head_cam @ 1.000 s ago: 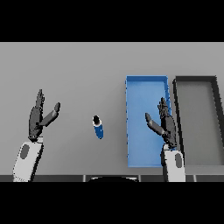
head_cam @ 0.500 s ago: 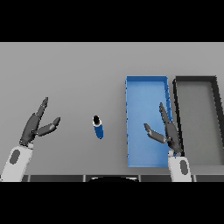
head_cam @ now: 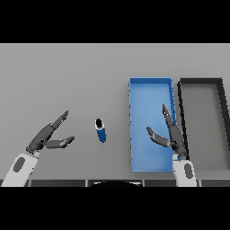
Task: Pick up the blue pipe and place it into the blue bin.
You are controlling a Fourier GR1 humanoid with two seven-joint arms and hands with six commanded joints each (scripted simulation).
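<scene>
grey table point(head_cam: 67, 76): short blue pipe point(head_cam: 101, 131), dark end cap, lying free.

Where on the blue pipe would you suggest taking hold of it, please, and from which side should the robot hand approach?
Grip the blue pipe round its middle, fingers and thumb across its narrow width. It lies on the grey table, long axis roughly front to back, with open space on both sides. The left robot hand, open with thumb spread, looks nearer, so coming in from the left seems best.
</scene>
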